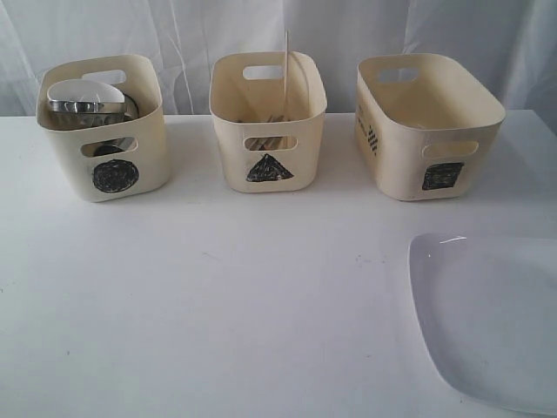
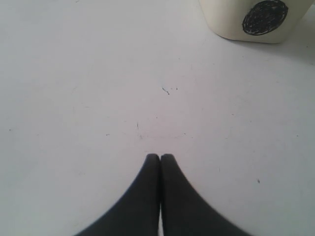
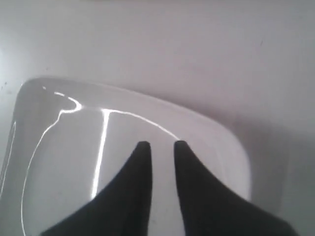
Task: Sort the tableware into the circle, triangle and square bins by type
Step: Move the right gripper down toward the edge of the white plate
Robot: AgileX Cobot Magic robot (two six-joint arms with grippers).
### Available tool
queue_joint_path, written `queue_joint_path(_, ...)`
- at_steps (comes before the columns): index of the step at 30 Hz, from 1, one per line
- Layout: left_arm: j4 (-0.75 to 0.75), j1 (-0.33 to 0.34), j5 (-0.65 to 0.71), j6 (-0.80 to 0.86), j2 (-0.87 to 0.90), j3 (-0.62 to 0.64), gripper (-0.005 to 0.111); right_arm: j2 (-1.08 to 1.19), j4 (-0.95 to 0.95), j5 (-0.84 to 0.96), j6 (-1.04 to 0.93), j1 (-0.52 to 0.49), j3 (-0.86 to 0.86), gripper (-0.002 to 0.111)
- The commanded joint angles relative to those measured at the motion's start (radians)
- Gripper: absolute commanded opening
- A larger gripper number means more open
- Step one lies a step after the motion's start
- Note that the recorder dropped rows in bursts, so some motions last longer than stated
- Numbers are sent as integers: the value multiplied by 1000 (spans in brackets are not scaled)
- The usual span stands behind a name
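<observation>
Three cream bins stand in a row at the back. The circle bin [image 1: 103,131] holds a small white bowl [image 1: 84,91] on steel mugs [image 1: 83,107]. The triangle bin [image 1: 267,122] holds cutlery, with a chopstick [image 1: 285,61] sticking up. The square bin [image 1: 426,126] shows nothing inside. The large white plate [image 1: 492,318] lies at the front right. My right gripper [image 3: 159,144] hangs open over the plate [image 3: 69,162], near its far rim, with nothing between its fingers. My left gripper [image 2: 160,156] is shut and empty above bare table, apart from the circle bin [image 2: 256,19]. Neither arm shows in the exterior view.
The white table [image 1: 218,296] carries only the three bins and the plate. A white curtain hangs behind the bins. The plate runs past the right edge of the exterior view.
</observation>
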Motion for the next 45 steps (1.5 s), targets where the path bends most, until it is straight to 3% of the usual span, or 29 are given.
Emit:
queue_joint_path(1, -11, 0, 11, 0, -4, 3, 0, 29, -7, 24, -15, -9, 10, 43)
queue_joint_path(5, -11, 0, 11, 0, -4, 3, 0, 40, 18, -83, -15, -9, 10, 56)
queue_joint_path(10, -11, 0, 11, 0, -4, 3, 0, 40, 105, -174, 2, -9, 10, 55)
queue_joint_path(15, -11, 0, 11, 0, -4, 3, 0, 49, -59, -166, -44, -7, 10, 55)
queue_joint_path(19, -11, 0, 11, 0, -4, 3, 0, 67, -166, -164, -117, -7, 10, 55)
queue_joint_path(30, -11, 0, 11, 0, -4, 3, 0, 191, -135, -34, -445, -7, 10, 55)
queue_joint_path(34, -11, 0, 11, 0, -4, 3, 0, 226, -136, -30, -552, -7, 10, 43)
queue_joint_path(41, -11, 0, 11, 0, -4, 3, 0, 253, -137, -141, -543, -7, 10, 0)
queue_joint_path(45, -11, 0, 11, 0, -4, 3, 0, 257, -133, -138, -472, -7, 10, 0)
